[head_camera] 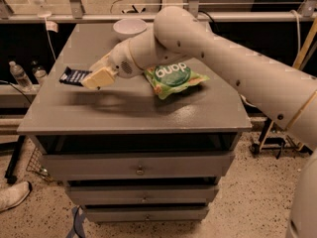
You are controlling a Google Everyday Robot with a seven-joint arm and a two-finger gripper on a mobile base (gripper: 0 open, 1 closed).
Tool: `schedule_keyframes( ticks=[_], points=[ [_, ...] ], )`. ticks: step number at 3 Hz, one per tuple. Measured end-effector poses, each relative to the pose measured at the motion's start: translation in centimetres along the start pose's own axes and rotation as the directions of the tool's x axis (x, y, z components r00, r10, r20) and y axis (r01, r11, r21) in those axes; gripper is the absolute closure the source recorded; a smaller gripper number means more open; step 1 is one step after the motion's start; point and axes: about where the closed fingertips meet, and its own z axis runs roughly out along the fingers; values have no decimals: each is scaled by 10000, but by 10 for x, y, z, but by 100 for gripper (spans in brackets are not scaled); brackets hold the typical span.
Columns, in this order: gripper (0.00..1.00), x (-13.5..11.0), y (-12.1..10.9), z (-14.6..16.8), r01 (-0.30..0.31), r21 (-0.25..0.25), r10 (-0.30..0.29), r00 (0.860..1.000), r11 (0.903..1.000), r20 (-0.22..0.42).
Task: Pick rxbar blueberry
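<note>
Arm (223, 58) stretched left, jaws seemingly clamping rxbar blueberry (74, 76) over table (124, 114)

1 high, near-side camera looks down closely on the grey metal table (148, 114); gripper (99, 78), clasping navy rxbar blueberry (73, 76), left.

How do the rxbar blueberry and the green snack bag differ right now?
The rxbar blueberry is small, flat and navy; the green snack bag is larger and puffy. The hand grips the rxbar blueberry near the left edge of the table; the green snack bag lies free at its middle. Both carry white lettering.
</note>
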Motion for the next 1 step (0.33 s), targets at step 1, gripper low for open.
schedule_keyframes(
  ticks=[1],
  points=[
    [100, -19, -12, -23, 251, 160, -262, 9974, 9996, 672]
  ],
)
